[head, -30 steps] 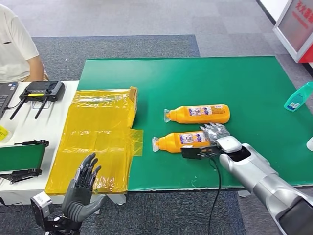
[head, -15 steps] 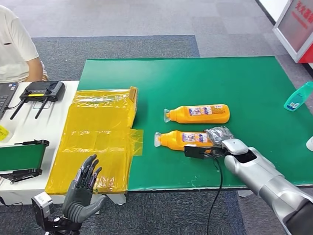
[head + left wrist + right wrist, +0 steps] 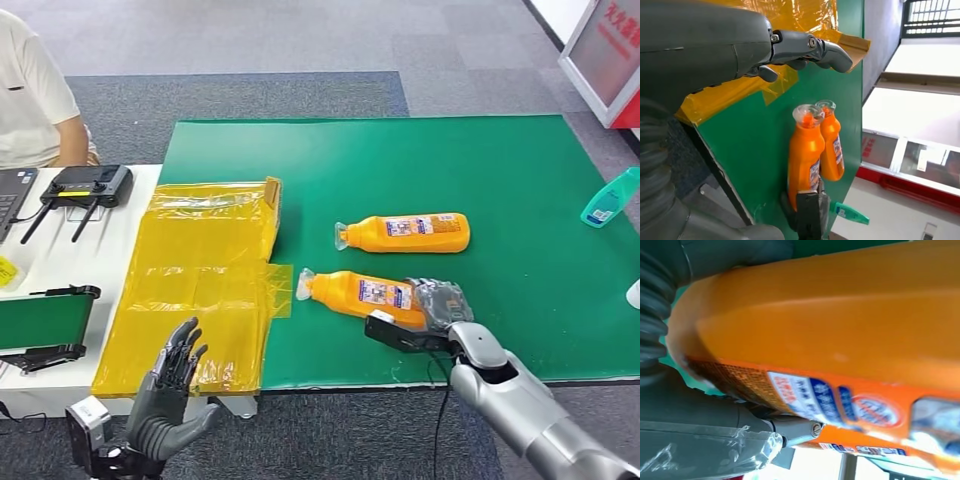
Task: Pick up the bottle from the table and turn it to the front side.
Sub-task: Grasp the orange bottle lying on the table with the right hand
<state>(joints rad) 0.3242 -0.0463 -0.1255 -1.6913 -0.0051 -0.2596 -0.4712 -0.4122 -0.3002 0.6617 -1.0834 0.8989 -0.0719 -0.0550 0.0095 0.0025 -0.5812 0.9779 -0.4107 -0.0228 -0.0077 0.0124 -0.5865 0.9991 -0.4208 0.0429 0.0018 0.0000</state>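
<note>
Bottle (image 3: 361, 294), orange with a clear cap and a printed label, lies at a slant on the green mat of the surface (image 3: 483, 170), cap end pointing toward the yellow plastic sheeting (image 3: 204, 280) and base end caught in the right hand (image 3: 438, 303). That hand wraps its fingers around the base, the thumb below and the darker fingers over the top, so the bottle is held rather than merely touched; the right wrist view shows the orange body and its label pressed close against the hand. Whether the bottle is clear of the mat or resting on it I cannot tell. The grip at the base leaves the label free to be seen, which suits turning the bottle to its front side. A second orange bottle (image 3: 404, 232) lies just beyond it, parallel to the mat's far edge and apart from the held one. The left hand (image 3: 170, 385) hangs low in front of the surface's near edge, fingers spread wide and holding nothing, out of the way. A teal spray bottle (image 3: 610, 198) lies at the mat's right edge. To the left, a person in a pale shirt (image 3: 30, 95) sits by a black controller (image 3: 84, 185).
</note>
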